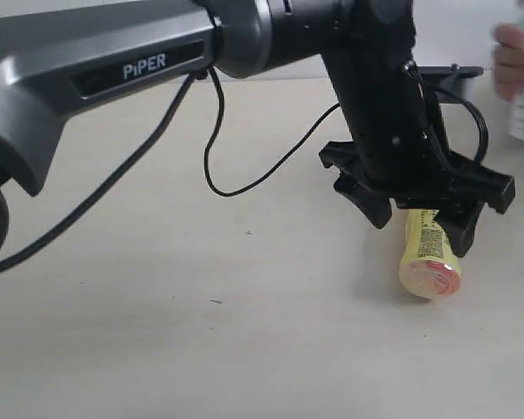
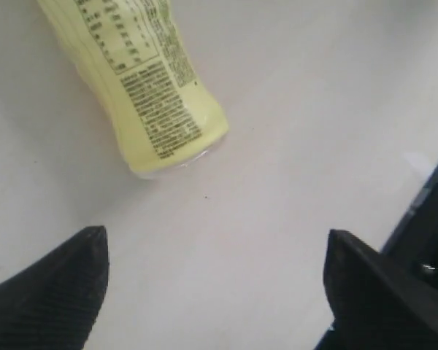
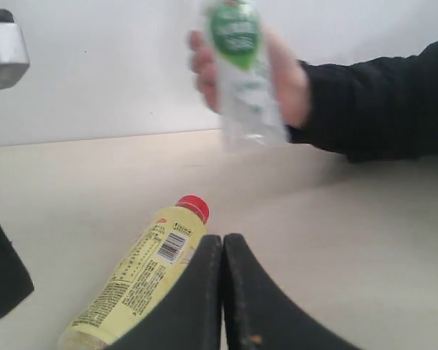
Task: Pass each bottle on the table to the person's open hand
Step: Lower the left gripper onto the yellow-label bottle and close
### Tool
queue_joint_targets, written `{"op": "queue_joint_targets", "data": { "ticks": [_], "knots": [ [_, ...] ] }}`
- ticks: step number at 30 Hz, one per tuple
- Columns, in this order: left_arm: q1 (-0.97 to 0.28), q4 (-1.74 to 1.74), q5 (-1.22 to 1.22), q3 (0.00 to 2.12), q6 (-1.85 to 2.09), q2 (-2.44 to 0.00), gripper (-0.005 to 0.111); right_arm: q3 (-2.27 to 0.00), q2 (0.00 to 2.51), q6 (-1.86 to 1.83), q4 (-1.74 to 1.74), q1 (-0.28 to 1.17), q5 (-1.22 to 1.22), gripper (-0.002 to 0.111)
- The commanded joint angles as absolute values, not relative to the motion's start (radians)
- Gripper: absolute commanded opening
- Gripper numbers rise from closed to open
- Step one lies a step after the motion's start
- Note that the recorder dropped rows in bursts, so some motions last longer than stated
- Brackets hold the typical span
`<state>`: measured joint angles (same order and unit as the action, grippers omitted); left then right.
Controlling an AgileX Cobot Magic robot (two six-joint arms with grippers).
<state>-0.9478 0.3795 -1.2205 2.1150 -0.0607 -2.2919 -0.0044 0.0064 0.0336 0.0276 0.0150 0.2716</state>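
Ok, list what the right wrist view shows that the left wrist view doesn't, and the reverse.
Only the right wrist view: the person's hand holding the green-label bottle, the black sleeve, the yellow bottle's red cap, and the right gripper with jaws shut together. Only the left wrist view: the yellow bottle's capless end close up, its fine print, and the left gripper with jaws wide apart, the bottle beyond them. Both: the yellow bottle lying on its side on the table.

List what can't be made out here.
- Person's hand: exterior view, blurred, cut by the frame edge.
- Green-label bottle: right wrist view, motion blur, print unreadable.
- Yellow bottle: left wrist view, cap end beyond the frame; exterior view, left tool covers its far end.
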Motion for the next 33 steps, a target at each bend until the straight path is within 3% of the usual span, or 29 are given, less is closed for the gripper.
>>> {"op": "queue_joint_targets", "data": {
  "ticks": [1,11,33],
  "knots": [
    [-0.998,0.123,-1.221,2.12,-0.199,-2.277,0.077,0.0,0.0,0.028,0.027,0.01,0.268,0.0],
    [-1.073,0.048,-0.931,2.12,-0.274,-2.295,0.077,0.0,0.0,0.031,0.027,0.01,0.268,0.0],
    [-1.078,-0.093,-0.879,2.12,-0.365,-2.442,0.077,0.0,0.0,0.028,0.027,0.01,0.268,0.0]
  ]
}}
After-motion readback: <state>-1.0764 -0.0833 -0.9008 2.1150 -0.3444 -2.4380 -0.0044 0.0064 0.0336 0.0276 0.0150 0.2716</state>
